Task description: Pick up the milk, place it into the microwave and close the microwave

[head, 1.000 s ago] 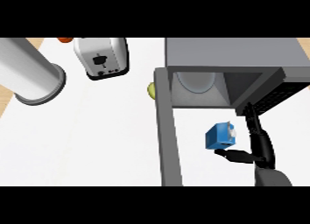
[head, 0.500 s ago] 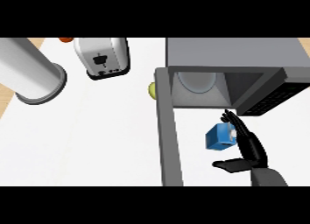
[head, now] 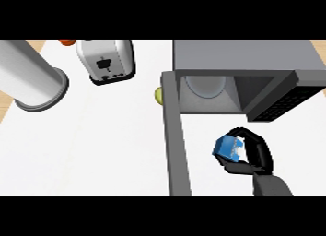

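White counter (head: pixel 111 138) | right hand (head: pixel 253 154) curled round milk (head: pixel 228 148) | before open microwave (head: pixel 241 69)

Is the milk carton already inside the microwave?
No, the right hand holds the blue milk carton in front of the open microwave, outside its cavity.

White counter (head: pixel 111 152), wood-coloured strip at left and right edges. Standing directly on it: grey microwave (head: pixel 251 55), far side of right hand (head: pixel 251 154), cavity open. Microwave door (head: pixel 176 138) swung out, just left of hand. Yellow-green round object (head: pixel 158 95) beyond hand, touching door's far end, mostly hidden. Toaster (head: pixel 106 60) and large grey cylinder (head: pixel 23 73) well left of hand. Orange item (head: pixel 67 42) behind toaster, partly cut off.
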Available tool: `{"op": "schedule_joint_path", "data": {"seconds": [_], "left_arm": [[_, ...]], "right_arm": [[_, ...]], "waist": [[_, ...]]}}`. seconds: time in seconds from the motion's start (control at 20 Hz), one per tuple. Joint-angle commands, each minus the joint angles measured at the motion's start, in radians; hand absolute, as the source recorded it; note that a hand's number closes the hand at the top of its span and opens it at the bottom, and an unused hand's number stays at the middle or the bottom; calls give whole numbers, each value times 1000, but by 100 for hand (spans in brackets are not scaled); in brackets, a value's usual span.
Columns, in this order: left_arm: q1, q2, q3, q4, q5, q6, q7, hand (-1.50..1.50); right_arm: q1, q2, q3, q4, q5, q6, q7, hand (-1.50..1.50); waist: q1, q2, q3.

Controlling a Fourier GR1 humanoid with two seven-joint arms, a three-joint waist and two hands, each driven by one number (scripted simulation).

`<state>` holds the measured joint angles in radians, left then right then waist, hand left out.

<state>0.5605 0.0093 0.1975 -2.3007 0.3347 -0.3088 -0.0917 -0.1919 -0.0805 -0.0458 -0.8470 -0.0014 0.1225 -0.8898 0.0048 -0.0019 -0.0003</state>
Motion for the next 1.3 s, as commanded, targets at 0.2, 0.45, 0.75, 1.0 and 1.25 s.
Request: {"op": "schedule_joint_path", "data": {"seconds": [0.2,0.45,0.75,1.0,1.25], "left_arm": [[-14,-9,-43,7,-41,24,-12,-150],[19,4,51,-41,70,-29,38,-150],[-24,-7,2,-60,34,27,74,-150],[-43,16,57,10,79,-8,53,-150],[14,7,107,61,82,-85,-23,-150]], "right_arm": [[108,33,43,-222,-17,11,29,150],[0,-93,-118,-97,-102,50,13,150],[126,-41,-37,-328,-138,119,132,150],[91,-71,-14,-535,-115,47,325,150],[9,-3,30,-525,8,-122,382,150]], "waist": [[-4,0,0],[3,2,1],[-5,0,0],[-6,0,0],[4,0,0]]}}
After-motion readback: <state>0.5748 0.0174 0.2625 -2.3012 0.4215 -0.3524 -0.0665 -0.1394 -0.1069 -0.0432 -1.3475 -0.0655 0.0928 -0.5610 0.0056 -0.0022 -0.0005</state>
